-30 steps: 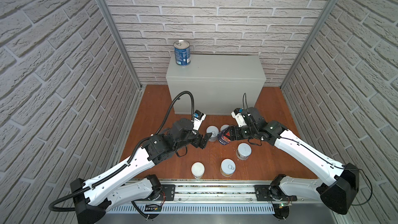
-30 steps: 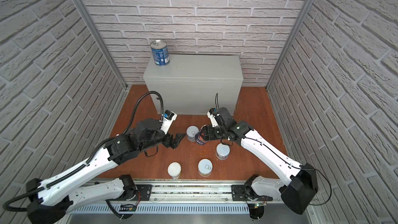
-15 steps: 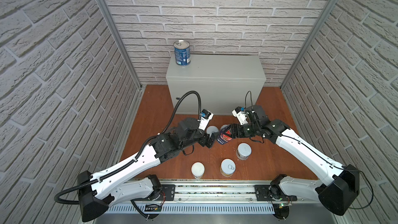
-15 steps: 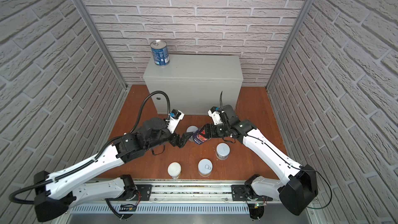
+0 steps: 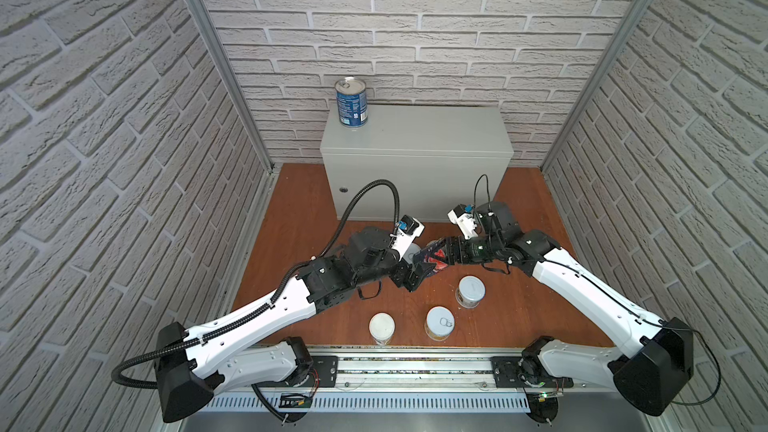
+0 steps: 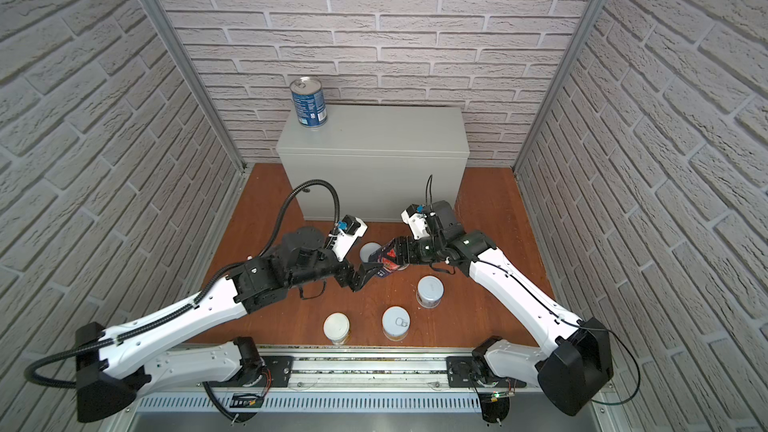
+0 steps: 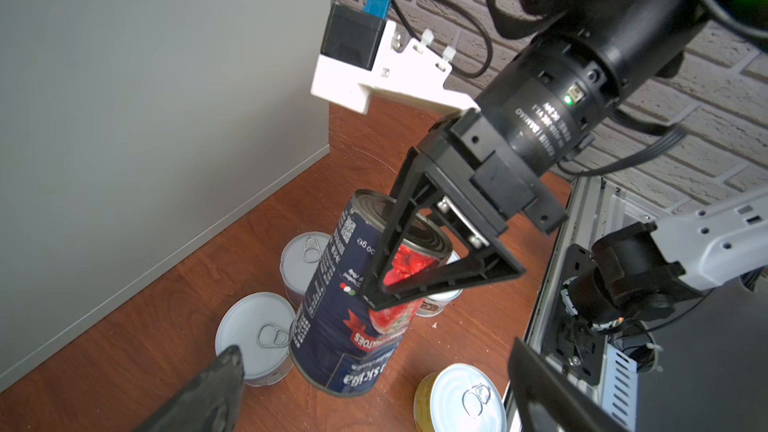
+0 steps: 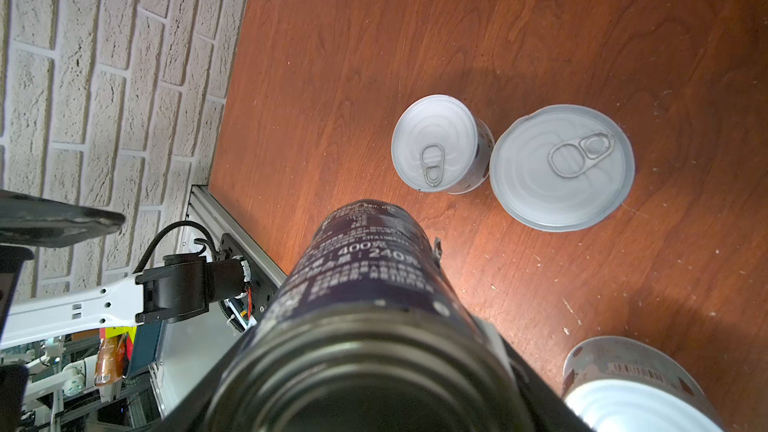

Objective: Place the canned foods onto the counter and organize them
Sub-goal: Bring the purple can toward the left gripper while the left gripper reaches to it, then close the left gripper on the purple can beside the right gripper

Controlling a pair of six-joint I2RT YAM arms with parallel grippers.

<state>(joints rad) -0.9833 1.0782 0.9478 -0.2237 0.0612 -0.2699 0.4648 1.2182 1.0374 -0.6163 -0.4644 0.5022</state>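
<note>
Looking through the left wrist view, we saw the right fingers (image 7: 386, 297) clenched on the tomato can (image 7: 340, 326), the tall dark-labelled one, gripping its side nearer its bare metal end. In both top views that can was tilted above the wooden floor (image 5: 299, 218) in the middle of the scene, just in front of the desk (image 5: 419, 139), with its free end pointing left. The left fingers (image 5: 417, 277) were released, spread wide around nothing, just beside that free end; we could not tell whether they touched it.

The blue can (image 5: 351, 103) stood upright on the desk's flat top, at its far left corner, well apart from both arms. A small round lock (image 5: 343, 189) showed on the left of the desk's front.

Five short white-lidded cans stood upright on the floor. In the right wrist view a short can (image 8: 436, 143) and a second short can (image 8: 561, 166) stood just beside each other below the held can; whether they touched we could not tell. Nearer to us, the right near can (image 5: 471, 290) stood right of the held can. The middle near can (image 5: 439, 322) showed a yellow label in the left wrist view, and the left near can (image 5: 381, 328) stood just left of it.
</note>
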